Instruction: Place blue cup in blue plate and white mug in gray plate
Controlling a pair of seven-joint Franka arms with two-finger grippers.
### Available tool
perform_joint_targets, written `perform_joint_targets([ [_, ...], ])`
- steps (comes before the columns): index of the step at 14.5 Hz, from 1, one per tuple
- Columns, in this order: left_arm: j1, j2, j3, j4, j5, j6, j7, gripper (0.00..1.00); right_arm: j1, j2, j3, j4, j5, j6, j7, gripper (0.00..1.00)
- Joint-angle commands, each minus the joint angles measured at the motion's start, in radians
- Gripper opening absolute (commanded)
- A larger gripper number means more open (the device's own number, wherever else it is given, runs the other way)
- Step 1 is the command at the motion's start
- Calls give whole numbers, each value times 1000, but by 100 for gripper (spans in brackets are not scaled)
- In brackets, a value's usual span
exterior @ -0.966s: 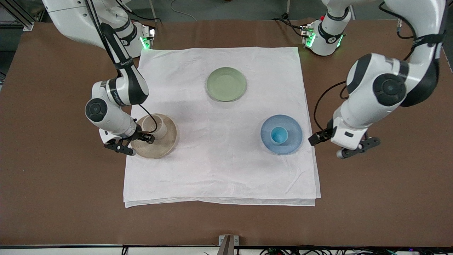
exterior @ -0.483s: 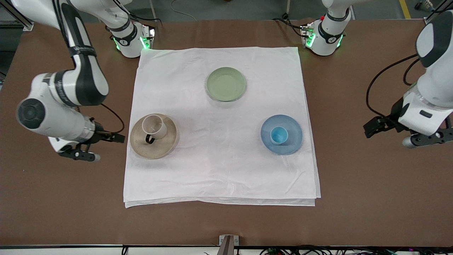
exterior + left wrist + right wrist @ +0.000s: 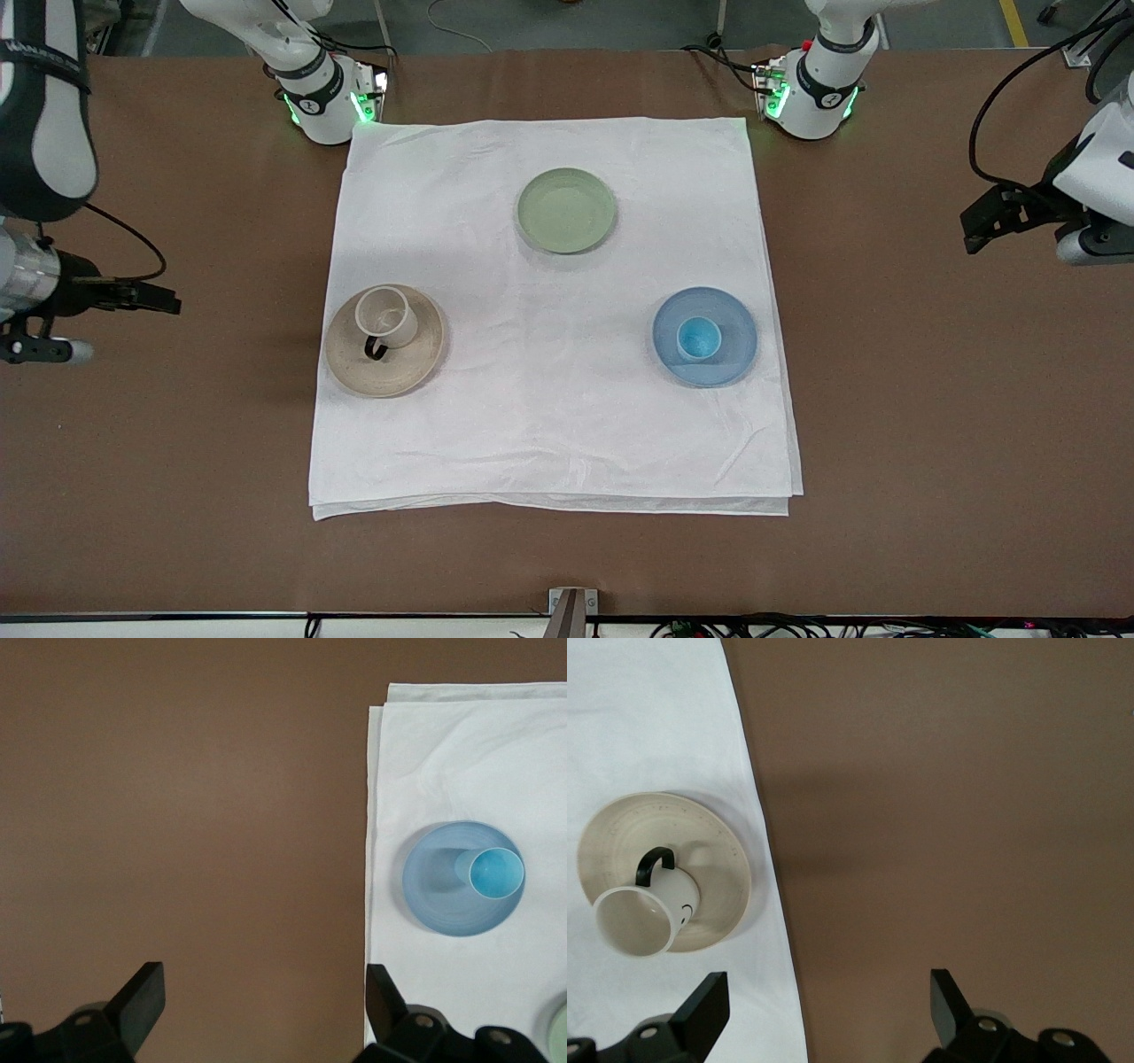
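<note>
The blue cup [image 3: 698, 338] stands upright in the blue plate [image 3: 733, 321] on the white cloth, toward the left arm's end. The white mug [image 3: 385, 315] with its dark handle stands in the gray plate [image 3: 418, 354], toward the right arm's end. My left gripper [image 3: 1019, 246] is open and empty over bare table, off the cloth past the blue plate. My right gripper [image 3: 122, 330] is open and empty over bare table, off the cloth past the gray plate. The left wrist view shows the cup [image 3: 496, 873], the blue plate [image 3: 434, 895] and the open gripper [image 3: 264, 997]. The right wrist view shows the mug [image 3: 642, 917], the gray plate [image 3: 718, 868] and the open gripper [image 3: 828, 999].
A pale green plate [image 3: 567, 211] lies empty on the white cloth [image 3: 549, 425], farther from the front camera than the other two plates. The brown table [image 3: 930, 443] surrounds the cloth on all sides.
Both arms have drawn away from the plates and out past the cloth's edges toward the table's two ends. The cup and the mug have stayed in their plates.
</note>
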Motion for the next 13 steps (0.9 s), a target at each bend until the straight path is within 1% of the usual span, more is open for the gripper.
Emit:
perform_joint_targets([
  [1, -49, -51, 73, -59, -42, -4, 24, 100, 10, 10, 24, 173, -30, -139, 9, 100],
  [3, -48, -68, 76, -67, -51, -4, 24, 100, 17, 18, 25, 203, -41, -146, 9, 100],
  [4, -46, -65, 78, -67, -56, -4, 24, 100, 20, 16, 30, 200, -21, -150, 8, 100],
  [5, -42, -62, 78, -67, -57, -4, 24, 100, 32, 15, 34, 197, -7, -185, 9, 100],
  [6, -42, -61, 78, -67, -57, -4, 26, 100, 40, 13, 36, 198, -4, -211, 6, 100],
  [8, -42, -61, 78, -67, -57, -4, 26, 100, 56, -4, 34, 186, -18, -222, 6, 100],
  [9, -42, -61, 78, -65, -57, -4, 26, 100, 52, -22, 31, 162, -18, -221, 6, 100],
  [11, -40, -61, 78, -64, -56, -5, 27, 100, 38, -89, 30, 93, -13, -204, 5, 100],
  [13, -42, -59, 78, -65, -56, -5, 27, 100, 38, -132, 30, 67, -13, -208, 3, 100],
])
